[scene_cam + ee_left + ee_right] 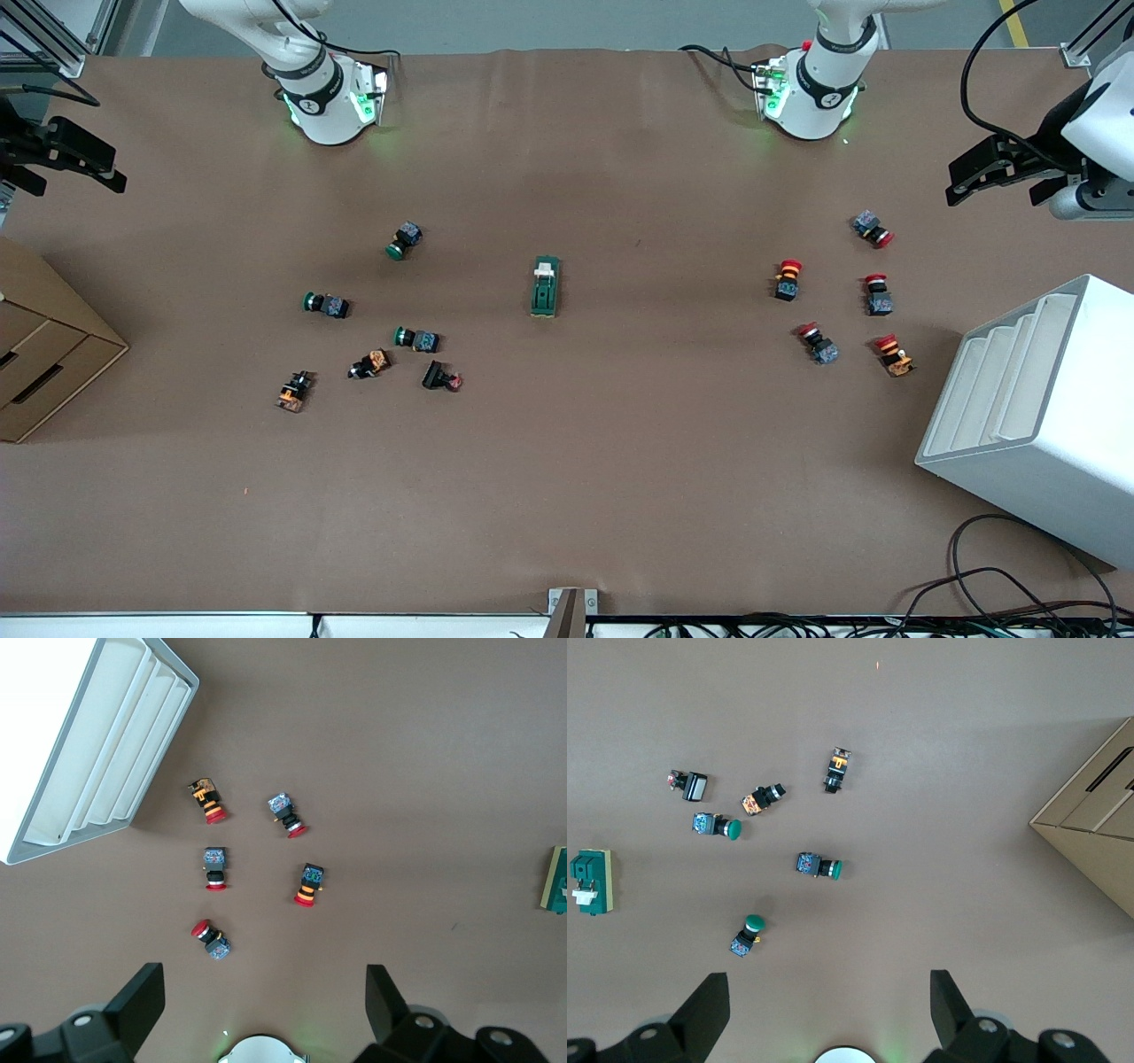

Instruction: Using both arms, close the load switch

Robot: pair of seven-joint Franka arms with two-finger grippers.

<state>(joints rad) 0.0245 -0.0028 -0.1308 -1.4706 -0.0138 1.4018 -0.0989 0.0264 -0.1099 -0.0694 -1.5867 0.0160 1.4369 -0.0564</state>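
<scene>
The load switch [545, 287], a dark green oblong block with a cream-white lever tab, lies on the brown table midway between the two arm bases. It shows at the edge of the left wrist view [556, 879] and in the right wrist view [591, 882]. My left gripper [992, 177] is open and empty, up over the left arm's end of the table, with the red-capped buttons in its view [266, 992]. My right gripper [71, 168] is open and empty, up over the right arm's end, with the green-capped buttons in its view [828, 997]. Both are well away from the switch.
Several green-capped and orange push buttons [415, 338] lie scattered toward the right arm's end. Several red-capped buttons [788, 279] lie toward the left arm's end. A white tiered rack [1045, 399] stands at the left arm's end and a cardboard box [44, 354] at the right arm's end.
</scene>
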